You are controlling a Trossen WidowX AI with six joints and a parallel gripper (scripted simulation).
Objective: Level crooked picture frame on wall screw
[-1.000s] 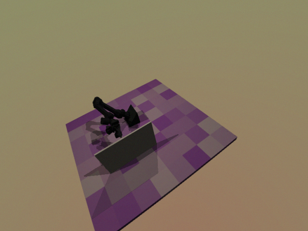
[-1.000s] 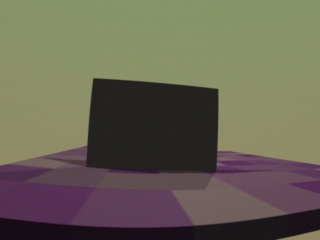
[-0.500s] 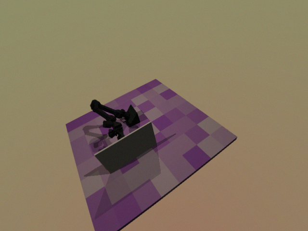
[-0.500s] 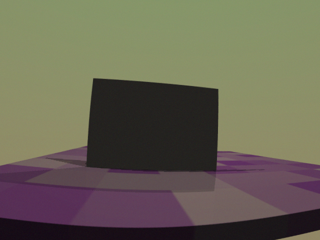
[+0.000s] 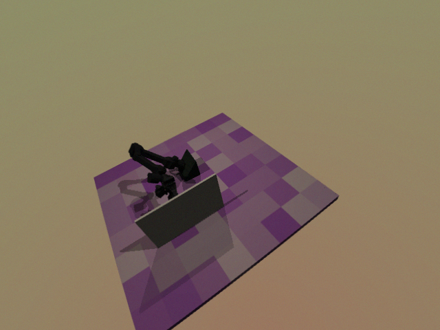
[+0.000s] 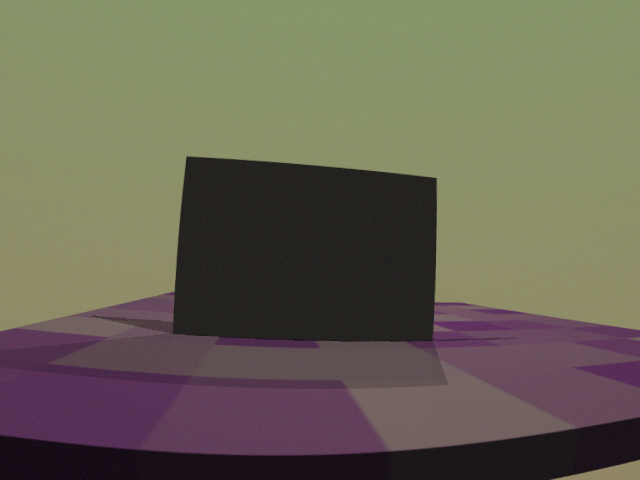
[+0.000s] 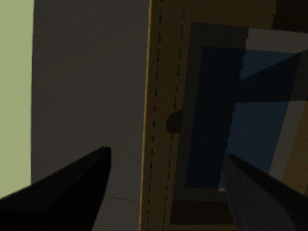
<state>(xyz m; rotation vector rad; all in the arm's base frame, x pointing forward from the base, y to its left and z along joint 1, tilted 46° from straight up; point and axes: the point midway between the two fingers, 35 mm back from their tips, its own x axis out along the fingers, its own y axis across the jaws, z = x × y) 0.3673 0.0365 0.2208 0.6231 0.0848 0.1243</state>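
Note:
The picture frame [image 7: 166,58] has a gold-brown border around a blue picture and fills the right part of the wrist view. Its long border runs slightly slanted against the nearby edge of the grey wall [image 7: 87,87] [image 5: 188,213] [image 6: 305,248]. The wall hides the frame in the top and exterior views. The screw and the notched strip are not visible. My gripper [image 7: 166,159] is open, with nothing held. In the wrist view its dark fingers appear on either side of the frame's left border, one over bare wall, one over the picture; their distance from the frame cannot be told.
The black arm [image 5: 150,156] bends behind the wall in the top view, its lower end partly hidden by the wall's top edge. A dark slanted panel [image 5: 189,168] stands beside the arm. Everything stands on a purple checkered floor [image 5: 280,188] [image 6: 268,413]. Shadows cross the picture.

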